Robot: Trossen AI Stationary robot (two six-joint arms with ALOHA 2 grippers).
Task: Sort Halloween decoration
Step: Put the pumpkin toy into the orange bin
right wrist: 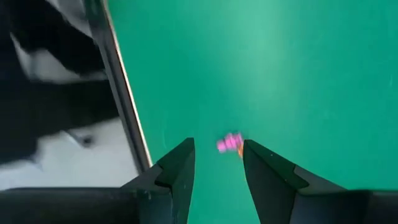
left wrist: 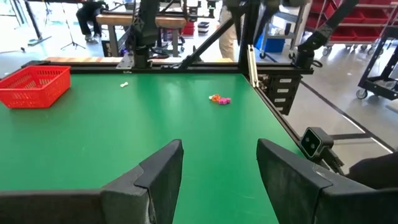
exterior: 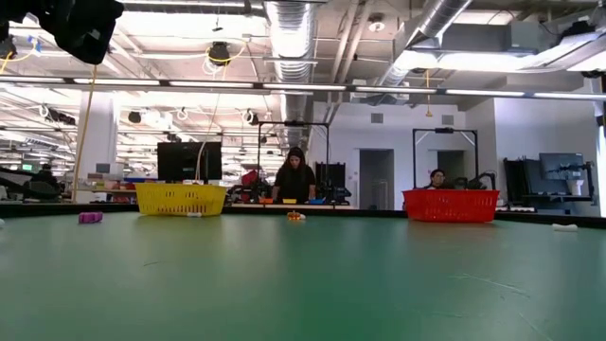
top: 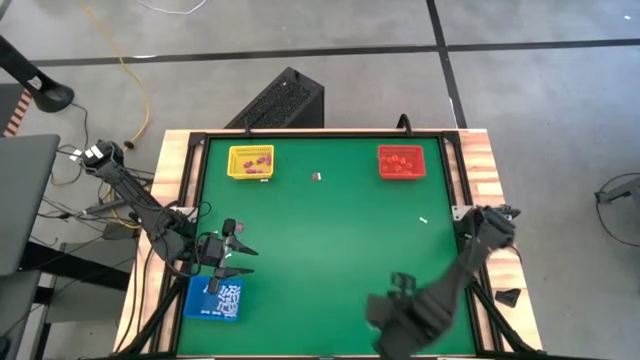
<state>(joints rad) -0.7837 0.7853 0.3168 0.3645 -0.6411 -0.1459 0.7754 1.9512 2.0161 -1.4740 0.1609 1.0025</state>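
Observation:
The Halloween decoration is tiny trinkets. Purple ones lie in the yellow tray (top: 251,161), red ones in the red tray (top: 401,161) and white sticks in the blue tray (top: 213,297). Loose on the green mat lie a small piece (top: 316,176), a white stick (top: 423,219) and a pink-and-orange piece (left wrist: 219,99). My left gripper (left wrist: 219,168) hangs open and level, just beyond the blue tray's far edge (top: 230,242). My right gripper (right wrist: 217,149), blurred near the table's front right (top: 388,308), points down, open, high over the pink-and-orange piece (right wrist: 229,143), which shows between its fingertips.
The table's black frame rail (right wrist: 121,93) runs close beside the pink-and-orange piece. A small camera box (left wrist: 311,142) sits on the near edge. The low view shows a purple piece (exterior: 90,217) on the mat at the left. People stand in the room behind the table (exterior: 295,175).

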